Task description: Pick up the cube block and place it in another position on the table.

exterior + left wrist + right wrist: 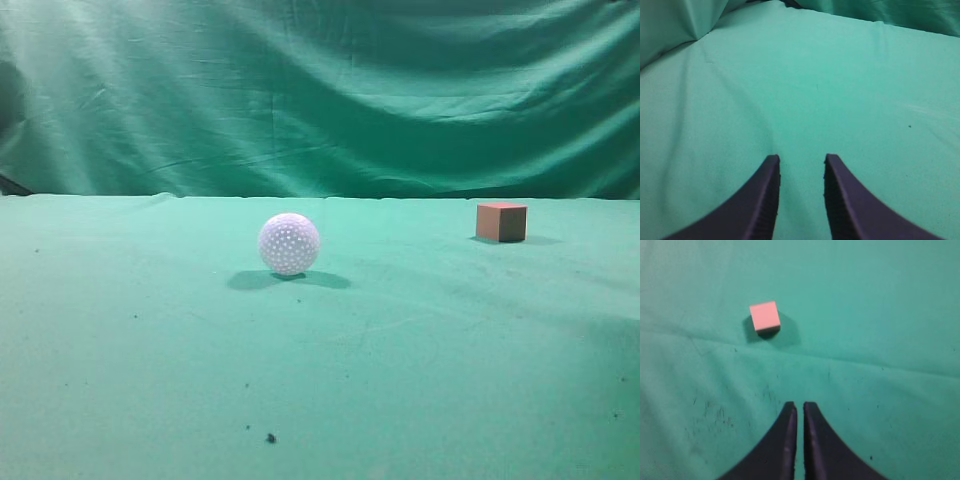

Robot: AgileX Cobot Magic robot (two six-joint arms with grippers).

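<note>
The cube block point(501, 221), reddish-brown with a pinkish top, sits on the green table point(420, 350) at the far right. It also shows in the right wrist view point(764, 318), ahead of and a little left of my right gripper point(799, 406), which is shut and empty above the cloth, well apart from the cube. My left gripper point(801, 160) is open and empty over bare green cloth. Neither gripper shows in the exterior view.
A white dimpled ball point(289, 244) rests on the table near the middle, left of the cube. A wrinkled green curtain point(320, 90) hangs behind the table. Dark specks point(270, 437) dot the cloth at the front.
</note>
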